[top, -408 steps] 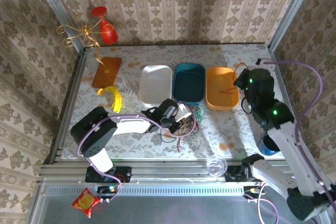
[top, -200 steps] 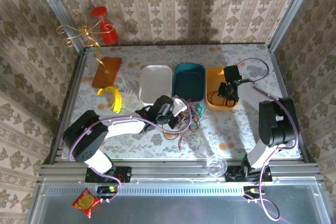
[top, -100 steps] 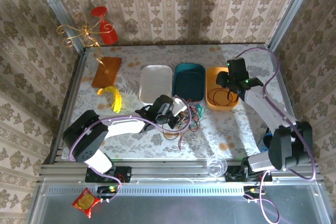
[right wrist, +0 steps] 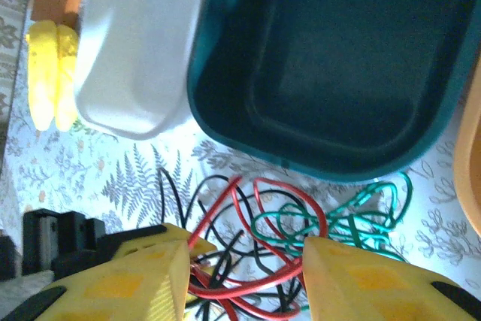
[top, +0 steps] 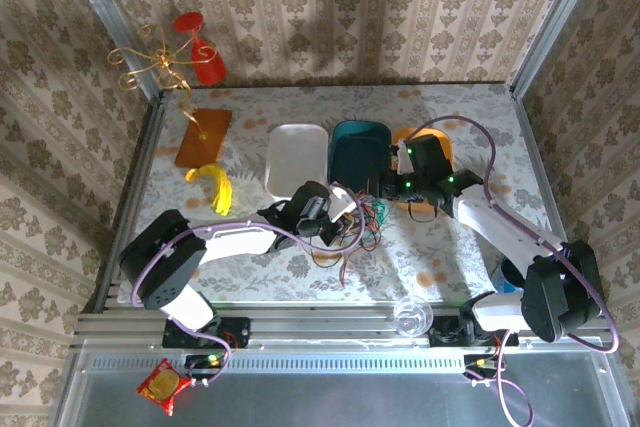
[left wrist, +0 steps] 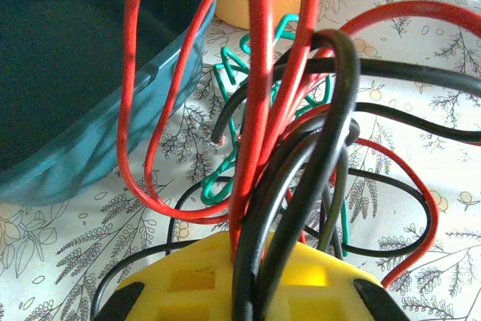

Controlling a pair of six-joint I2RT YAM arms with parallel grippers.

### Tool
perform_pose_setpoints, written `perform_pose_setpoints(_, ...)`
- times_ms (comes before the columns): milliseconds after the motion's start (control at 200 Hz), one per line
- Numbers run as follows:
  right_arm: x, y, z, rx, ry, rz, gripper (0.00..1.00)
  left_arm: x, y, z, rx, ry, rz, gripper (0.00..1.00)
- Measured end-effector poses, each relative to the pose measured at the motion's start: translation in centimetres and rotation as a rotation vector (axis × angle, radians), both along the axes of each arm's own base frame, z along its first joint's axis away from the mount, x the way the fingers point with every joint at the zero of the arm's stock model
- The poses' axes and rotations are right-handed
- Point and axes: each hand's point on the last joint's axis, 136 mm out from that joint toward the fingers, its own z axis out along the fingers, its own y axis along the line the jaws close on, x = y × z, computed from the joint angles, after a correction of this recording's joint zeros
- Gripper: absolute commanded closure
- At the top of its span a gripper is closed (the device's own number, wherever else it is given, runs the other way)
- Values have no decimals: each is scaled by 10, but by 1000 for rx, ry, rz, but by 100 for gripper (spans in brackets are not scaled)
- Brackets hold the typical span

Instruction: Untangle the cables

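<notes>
- Cables (top: 358, 222): red, black and green strands in one loose clump on the desk (top: 440, 257), just in front of the teal tray (top: 360, 152) and between the two grippers.
- Left gripper (left wrist: 240, 295): pressed together, pinching a bundle of black and red strands that rise out of its yellow fingers. Green loops lie beyond it on the desk.
- Right gripper (right wrist: 244, 261): fingers spread with nothing between them, hanging above the clump. Red and green loops show through the gap.
- Progress, my reading: most of the work is ahead. In the left wrist view the colours cross each other everywhere, and I see no strand lying apart from the clump on the desk.
- White tray (top: 297, 159) and teal tray look bare inside from the right wrist view.
- Orange tray (right wrist: 470, 155): mostly covered by the right arm from above, so I cannot tell what it holds.
- Left to do, as I judge it: anchor the bundle with the left, take one strand with the right (green looks the freest), draw it clear, then repeat for each colour.
- Writing: no brand, label or text is legible on the trays, grippers or wires. The desk cover carries a printed leaf pattern, no lettering.
</notes>
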Motion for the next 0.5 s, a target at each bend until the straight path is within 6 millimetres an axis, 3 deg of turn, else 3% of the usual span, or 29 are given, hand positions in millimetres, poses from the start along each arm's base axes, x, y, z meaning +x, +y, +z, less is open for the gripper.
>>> perform_pose_setpoints(210,-11,-4,-19,16,80,-49,53,0,0,-1,2,1,0,100)
perform_pose_setpoints(500,-5,5,-17,96,97,-81,55,-1,0,-1,0,6,-7,100)
